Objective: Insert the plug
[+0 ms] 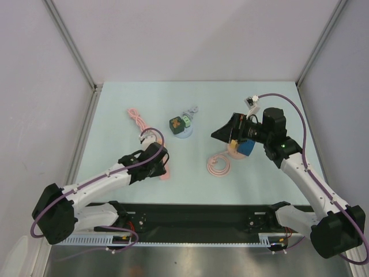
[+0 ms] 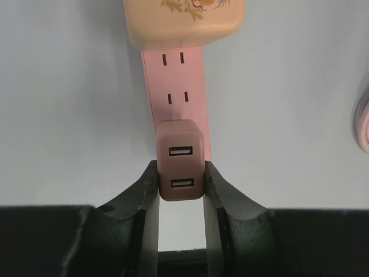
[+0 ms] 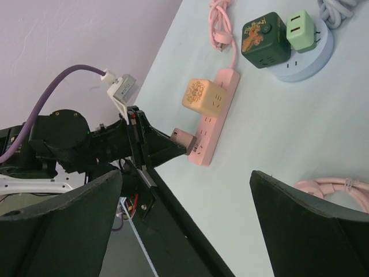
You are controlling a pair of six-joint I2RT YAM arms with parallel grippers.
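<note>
**Pinching a pink charger at the end of a pink power strip**

The left gripper (image 2: pixel 180 173) has its jaws pressed against the two sides of a small pink USB charger (image 2: pixel 180 158). The charger's two ports face the wrist camera. It is held above the near end of the pink power strip (image 2: pixel 173 81), not yet plugged in. Further along the strip are two empty pairs of slots, then a cream cube adapter (image 2: pixel 184 23) plugged in.

The strip lies in the left half of the table (image 1: pixel 115 115), towards the front edge. The right gripper (image 1: pixel 222 134) hangs over the right half with its jaws spread wide, holding nothing. A coiled pink cable (image 1: pixel 219 166) lies just in front of it.

Nothing steadies the strip, so a downward push could slide or tip it. A charger tilted in the pinch could miss its slots. If the jaws let go before it is seated, it could topple.

No brand name or writing can be read. The cream cube shows only a floral pattern.
</note>
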